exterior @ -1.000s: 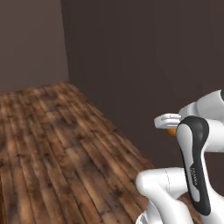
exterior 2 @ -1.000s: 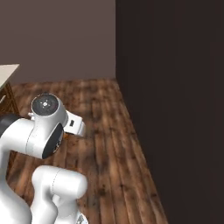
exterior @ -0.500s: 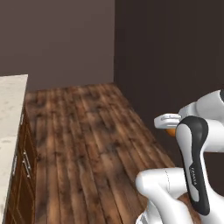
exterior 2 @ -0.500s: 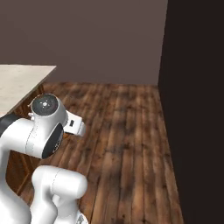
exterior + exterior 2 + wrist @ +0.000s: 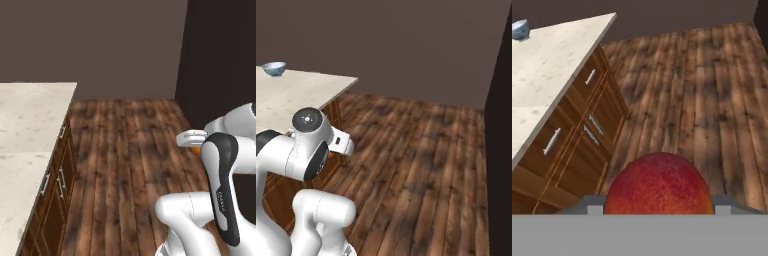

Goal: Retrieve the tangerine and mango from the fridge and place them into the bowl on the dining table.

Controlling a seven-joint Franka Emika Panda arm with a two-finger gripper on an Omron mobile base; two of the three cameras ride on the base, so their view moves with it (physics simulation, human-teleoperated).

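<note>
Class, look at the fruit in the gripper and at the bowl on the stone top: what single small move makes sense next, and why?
Probably drive on toward the dining table. The gripper holds the red-orange mango, but the bowl sits at the table's far edge, well beyond the arm, with wooden floor between. Closing that gap comes before any reach or release.

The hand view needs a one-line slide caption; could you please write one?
Mango held in the gripper, facing the dining table with the bowl at its far edge.

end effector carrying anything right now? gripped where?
Yes: the mango, a red-orange fruit, sits right at the end effector in the hand view, jaws spread wide around its body. The exact contact points are hidden below the frame.
</note>
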